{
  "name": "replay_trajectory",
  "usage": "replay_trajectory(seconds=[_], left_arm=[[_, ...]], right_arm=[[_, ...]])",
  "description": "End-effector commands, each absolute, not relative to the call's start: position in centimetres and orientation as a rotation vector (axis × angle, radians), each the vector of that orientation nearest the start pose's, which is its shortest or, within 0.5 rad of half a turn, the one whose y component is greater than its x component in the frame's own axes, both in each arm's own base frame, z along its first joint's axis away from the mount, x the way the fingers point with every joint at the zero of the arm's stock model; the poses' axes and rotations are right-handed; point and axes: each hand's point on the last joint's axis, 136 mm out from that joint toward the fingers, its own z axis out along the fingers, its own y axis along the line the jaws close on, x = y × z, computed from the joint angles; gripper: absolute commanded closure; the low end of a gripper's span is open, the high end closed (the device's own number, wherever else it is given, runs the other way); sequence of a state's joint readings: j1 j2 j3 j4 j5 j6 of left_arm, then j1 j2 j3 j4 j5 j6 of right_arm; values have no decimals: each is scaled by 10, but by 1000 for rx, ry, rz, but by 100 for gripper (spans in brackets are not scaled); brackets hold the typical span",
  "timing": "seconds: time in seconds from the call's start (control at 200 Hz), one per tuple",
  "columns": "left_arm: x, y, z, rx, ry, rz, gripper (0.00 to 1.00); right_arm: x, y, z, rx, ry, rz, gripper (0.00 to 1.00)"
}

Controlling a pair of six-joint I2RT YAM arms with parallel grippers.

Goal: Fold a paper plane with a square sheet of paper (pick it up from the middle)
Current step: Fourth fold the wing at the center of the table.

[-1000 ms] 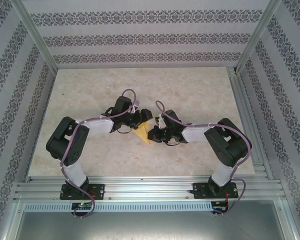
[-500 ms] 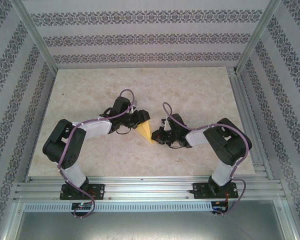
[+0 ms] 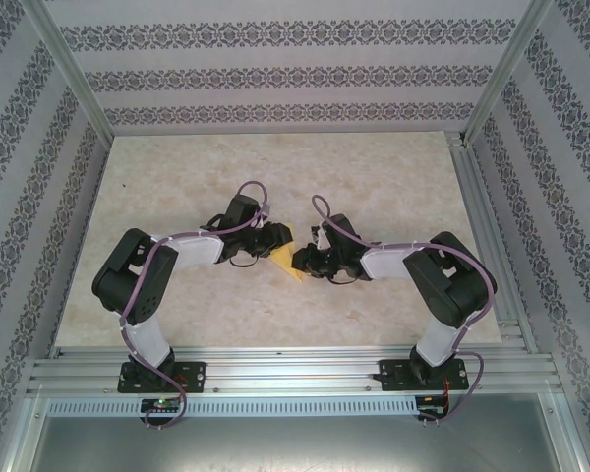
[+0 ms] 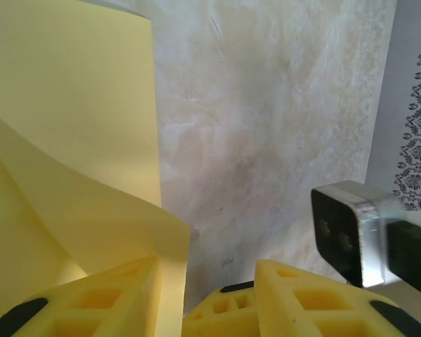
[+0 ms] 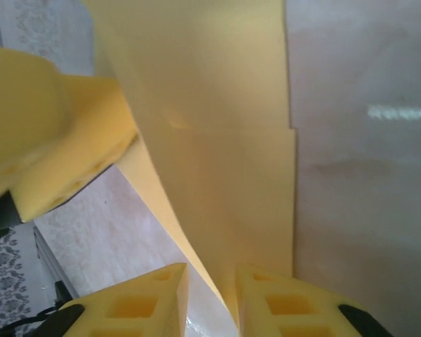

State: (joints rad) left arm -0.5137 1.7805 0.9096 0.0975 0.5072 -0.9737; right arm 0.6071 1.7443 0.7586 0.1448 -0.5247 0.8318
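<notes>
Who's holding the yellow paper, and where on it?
Neither gripper is closed on it. The paper stands between both pairs of jaws, by its edges. The left gripper shows a clear gap beside it; the right gripper has jaws close around it.

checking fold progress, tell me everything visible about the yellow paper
The paper is thin, plain pale yellow, folded into overlapping layers with a pointed near corner. It sits on the table, one flap curling up, passing between the slightly open fingers of the left gripper and right gripper.

Left hand [image 3: 272, 237] looser, right hand [image 3: 304, 261] slightly narrower, paper [image 3: 289, 265] lower between them.
</notes>
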Motion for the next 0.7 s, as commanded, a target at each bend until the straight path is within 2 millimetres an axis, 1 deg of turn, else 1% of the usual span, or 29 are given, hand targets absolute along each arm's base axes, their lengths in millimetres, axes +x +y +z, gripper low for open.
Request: replay_trajectory(seconds=[0.0, 0.115, 0.285, 0.47, 0.564, 0.694], left_arm=[[341, -295, 64, -288, 2600, -1244, 59], [342, -295, 65, -281, 2599, -1241, 59], [342, -296, 65, -278, 2599, -1250, 59], [343, -297, 65, -279, 2597, -1257, 59], [343, -298, 65, -280, 2596, -1265, 59], [344, -299, 68, -281, 2590, -1272, 59]], right_arm=[[278, 298, 37, -114, 2712, 1099, 75], [284, 298, 37, -168, 2725, 1031, 74], [290, 298, 29, -214, 2758, 951, 72], [294, 305, 24, -256, 2768, 929, 70], [294, 308, 20, -269, 2775, 925, 70], [295, 312, 24, -295, 2758, 911, 70]])
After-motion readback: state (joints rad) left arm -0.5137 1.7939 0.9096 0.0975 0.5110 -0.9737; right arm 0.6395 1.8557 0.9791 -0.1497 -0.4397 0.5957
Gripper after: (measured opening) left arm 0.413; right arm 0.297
